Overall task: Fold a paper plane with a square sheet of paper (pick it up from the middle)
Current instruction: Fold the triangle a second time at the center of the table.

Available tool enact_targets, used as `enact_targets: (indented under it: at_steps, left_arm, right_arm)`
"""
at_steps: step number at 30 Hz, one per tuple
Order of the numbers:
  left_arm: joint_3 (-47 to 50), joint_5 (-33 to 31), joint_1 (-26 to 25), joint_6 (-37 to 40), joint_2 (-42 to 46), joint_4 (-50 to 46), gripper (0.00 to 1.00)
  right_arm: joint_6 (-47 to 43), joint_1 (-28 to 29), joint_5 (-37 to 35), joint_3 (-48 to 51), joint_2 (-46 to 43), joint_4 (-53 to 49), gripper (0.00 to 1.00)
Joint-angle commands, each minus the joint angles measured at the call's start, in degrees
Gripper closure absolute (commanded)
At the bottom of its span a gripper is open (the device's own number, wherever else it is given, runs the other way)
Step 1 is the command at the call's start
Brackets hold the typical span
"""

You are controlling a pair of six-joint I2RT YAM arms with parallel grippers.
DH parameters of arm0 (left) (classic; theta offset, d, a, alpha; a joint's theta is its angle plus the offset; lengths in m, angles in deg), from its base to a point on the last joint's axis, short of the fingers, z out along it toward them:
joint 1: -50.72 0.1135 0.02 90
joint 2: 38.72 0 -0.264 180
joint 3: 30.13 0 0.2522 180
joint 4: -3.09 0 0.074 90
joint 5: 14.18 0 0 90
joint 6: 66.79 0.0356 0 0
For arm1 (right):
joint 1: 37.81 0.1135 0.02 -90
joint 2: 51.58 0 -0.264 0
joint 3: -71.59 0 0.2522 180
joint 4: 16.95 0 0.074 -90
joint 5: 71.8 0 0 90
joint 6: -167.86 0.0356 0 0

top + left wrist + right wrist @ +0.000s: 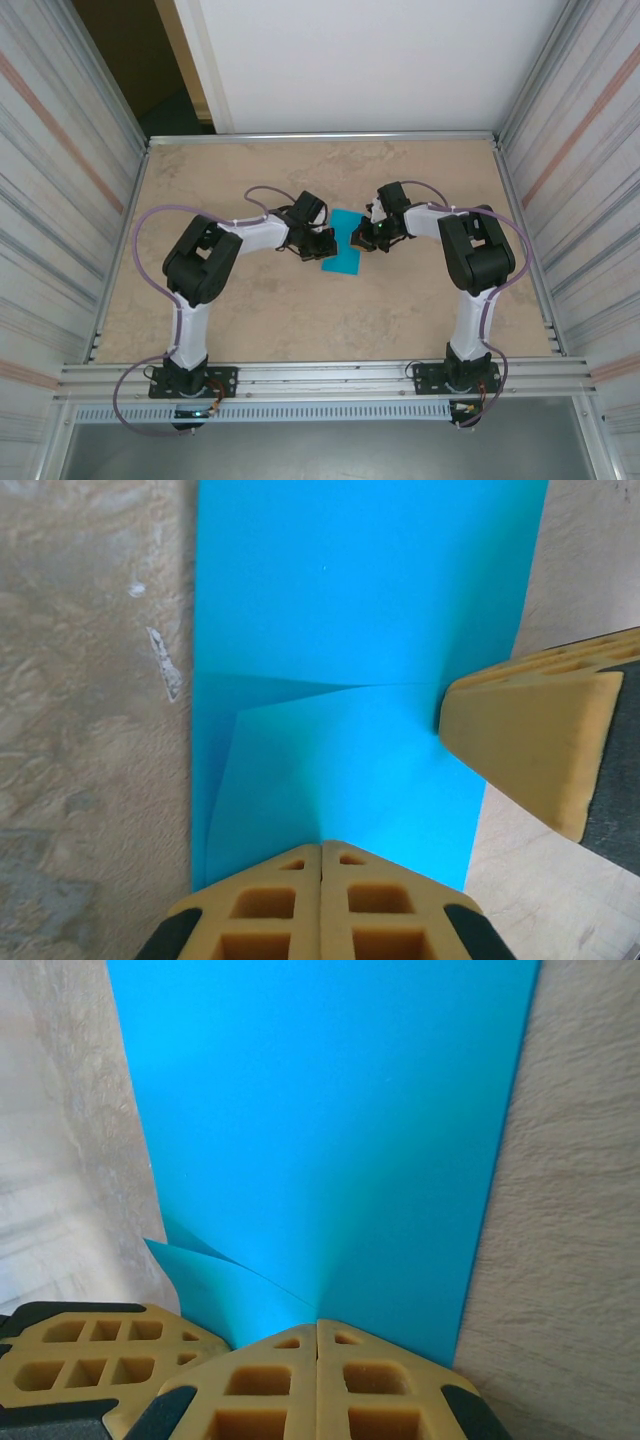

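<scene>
The left tool (322, 243) is closed, its two yellow fingertips meeting with no gap (the left wrist view shows the seam plainly). The tips rest against the near edge of the paper (341, 262); a layer is most likely nipped between them. Just ahead of this tool the teal-blue paper lies on the desk (250, 320). A crease runs across it from side to side, and a slanted fold rises from the tips toward the tool's left. Ahead and to its right, the tip of the right tool (366, 238) touches the paper at the end of that crease. The right tool is likewise closed, fingertips together, meeting the paper's edge on its own side. Ahead of it the sheet runs flat and smooth, and a small folded corner shows at its left, beside the left tool's finger. From above, the paper sits between the two tools, both touching it.
</scene>
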Motion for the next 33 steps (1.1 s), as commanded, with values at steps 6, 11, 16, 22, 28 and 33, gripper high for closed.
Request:
enact_targets:
  at_steps: [6,11,16,22,28,33]
  left_arm:
    - [2.4,-2.0,0.3,0.8,-0.9,-6.3,1.0]
    - [0.6,0.5,0.3,1.5,0.7,-4.7,1.0]
    - [-1.3,2.2,0.3,0.1,4.7,-1.0,0.94]
    - [-1.0,-0.4,0.8,0.3,7.3,0.4,0.82]
    - [-1.8,1.0,2.5,-0.1,5.3,1.3,0.8]
    - [-4.2,1.8,2.6,-0.1,2.2,1.2,0.8]
  right_arm:
    - [-0.2,-6.0,-7.3,-1.0,1.1,-0.7,0.92]
    - [1.0,-5.3,-5.1,-2.4,-2.7,-1.6,0.87]
    - [4.6,-3.1,-8.4,0.9,-9.2,-1.4,0.73]
    - [12.9,-1.2,-7.6,8.5,-15.2,3.0,0.57]
    - [20.7,1.5,-4.4,12.0,-16.1,9.5,0.53]
    - [23.7,2.5,-3.6,13.3,-14.6,12.7,0.54]
